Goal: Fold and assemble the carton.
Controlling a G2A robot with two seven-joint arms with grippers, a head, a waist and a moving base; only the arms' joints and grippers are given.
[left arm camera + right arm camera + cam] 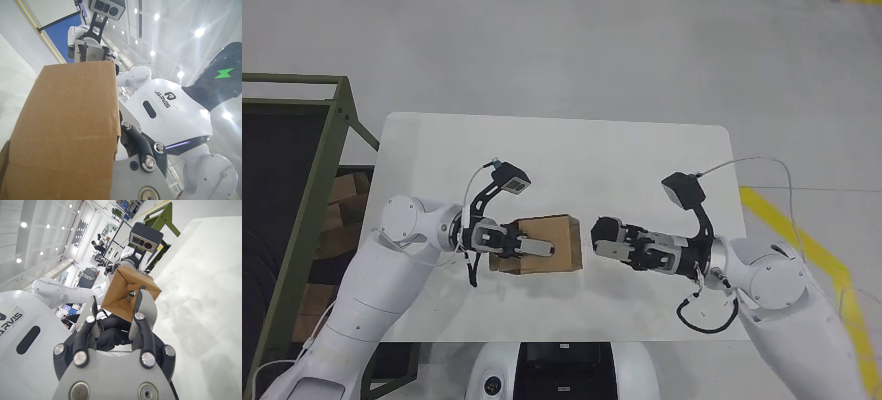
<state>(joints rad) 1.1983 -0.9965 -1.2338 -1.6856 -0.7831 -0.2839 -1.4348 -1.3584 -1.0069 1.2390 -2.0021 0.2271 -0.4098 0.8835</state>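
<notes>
Top view puts the carton [560, 245] near the middle of the white table [642, 160], towards the robot's edge, held in the air on its side with its length running between the two arms. It is plain brown corrugated cardboard, already squared into a box shape. The right wrist view shows the end facing that arm not yet closed: small flaps are folded partway inward and the inside is dark between them.

The left gripper [532, 245] has the opposite end, one of its fingers [129, 118] flat against a carton wall and, by my reading, clamped on that panel. That hold likely braces the box so it cannot slide or collapse while the open end is worked.

The right gripper [598, 240] sits just beside the open end, its fingers [145, 306] spread apart with nothing between them and lined up with the flaps. One tip looks very close to a flap edge, though whether it touches I cannot tell.
</notes>
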